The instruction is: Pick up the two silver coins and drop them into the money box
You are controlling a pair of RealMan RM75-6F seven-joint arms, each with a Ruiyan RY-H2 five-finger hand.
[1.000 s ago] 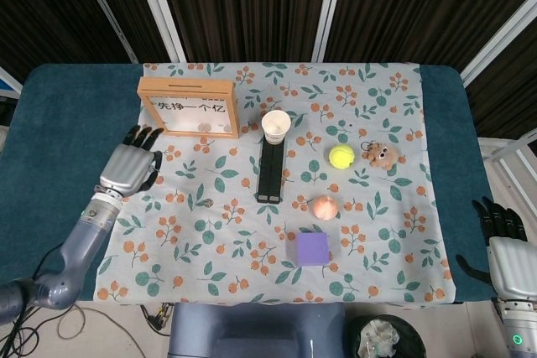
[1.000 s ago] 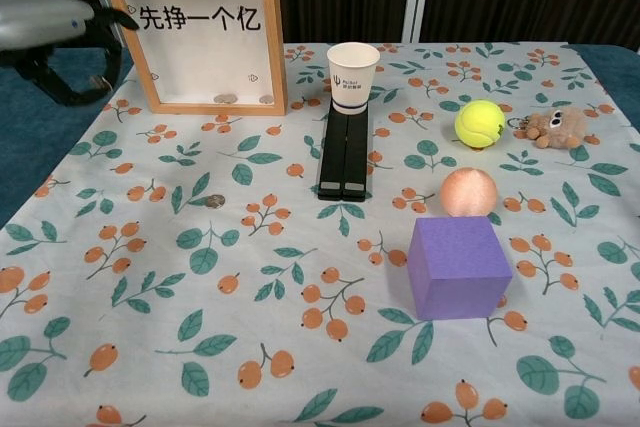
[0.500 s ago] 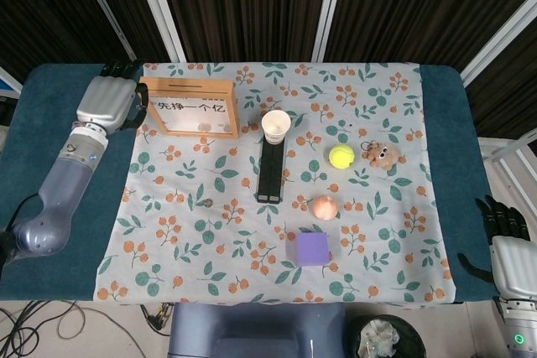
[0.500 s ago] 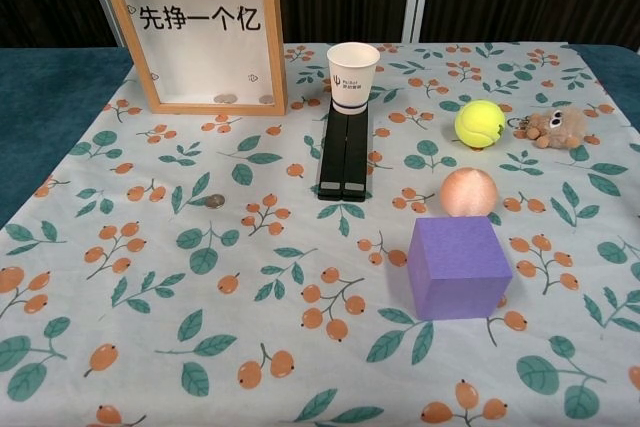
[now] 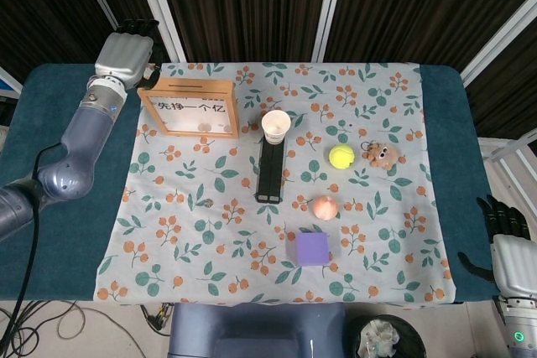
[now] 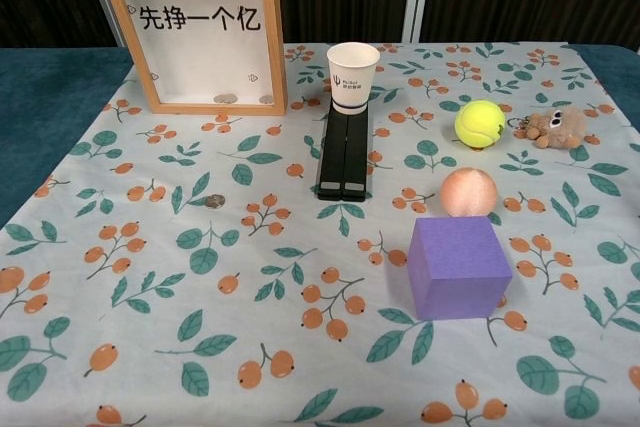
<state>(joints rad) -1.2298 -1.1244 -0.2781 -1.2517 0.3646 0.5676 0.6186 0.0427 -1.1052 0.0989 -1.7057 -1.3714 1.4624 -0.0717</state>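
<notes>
Left hand (image 5: 124, 54) raised near bench's far-left corner, just behind money box (image 5: 189, 107); whether it holds anything, cannot tell. Right hand (image 5: 512, 256) off near-right corner, fingers slightly apart, holding nothing. One silver coin (image 6: 214, 201) on cloth (image 6: 300, 277), left-centre. Two coins visible inside box.

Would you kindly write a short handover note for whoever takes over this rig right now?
Left hand: raised behind the wooden-framed money box, at its left corner; grip unclear from here.
Right hand: idle off the table's right edge, holding nothing.
Small silver coin: lying on the leaf-patterned tablecloth, left of the black rectangular block.
Coins already sit inside the box.
Left: pick up the loose coin and drop it in.
</notes>
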